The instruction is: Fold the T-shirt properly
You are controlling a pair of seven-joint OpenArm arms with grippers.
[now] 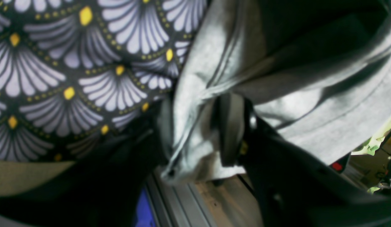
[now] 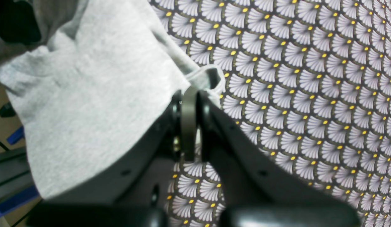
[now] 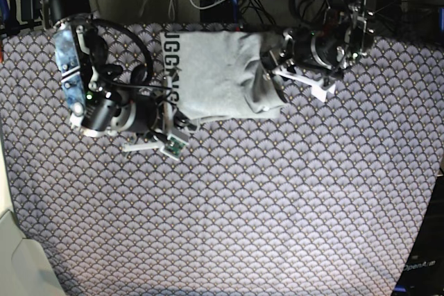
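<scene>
Left wrist view: the left pincer [image 1: 227,132] is clamped on a bunched fold of the shirt [image 1: 308,104]. Grey cloth wraps both sides of the dark fingers [image 1: 231,126] and rises above and to the right of them. The cloth [image 1: 72,78] with its fan pattern lies to the left.

Right wrist view: the right pincer [image 2: 189,97] is pressed together on a hem edge of the shirt [image 2: 88,104], which spreads out to its left. A small loop of hem stands just above the tips.

Base view: the shirt [image 3: 222,74] lies half folded between the two arms, black lettering near the right pincer [image 3: 175,121], the left pincer [image 3: 272,67] at its opposite edge.
</scene>
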